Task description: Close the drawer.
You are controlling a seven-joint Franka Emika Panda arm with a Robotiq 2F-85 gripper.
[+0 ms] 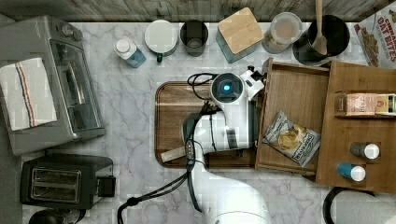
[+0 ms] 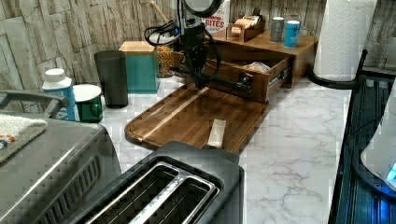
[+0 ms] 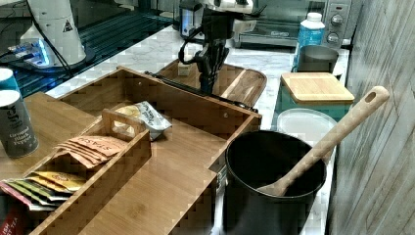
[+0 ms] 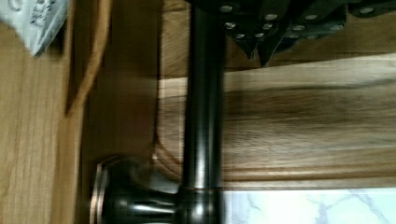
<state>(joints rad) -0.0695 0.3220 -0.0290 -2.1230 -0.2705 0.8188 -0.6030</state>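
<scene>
Jaws of the gripper (image 2: pixel 200 83) hang at the drawer's dark bar handle (image 4: pixel 201 116), just on the tray side of it; they are all but together, not clamped on the bar. Beneath the arm lies the darker wooden tray (image 1: pixel 175 105), mid-counter. Beyond the handle the drawer (image 1: pixel 292 91) stands pulled well out of the organiser (image 1: pixel 362 77), which sits toward the counter's edge at the top view's right; a snack bag (image 1: pixel 292 138) lies inside it. By my reading nothing of the closing is done yet: the whole push back under the organiser's top remains.
</scene>
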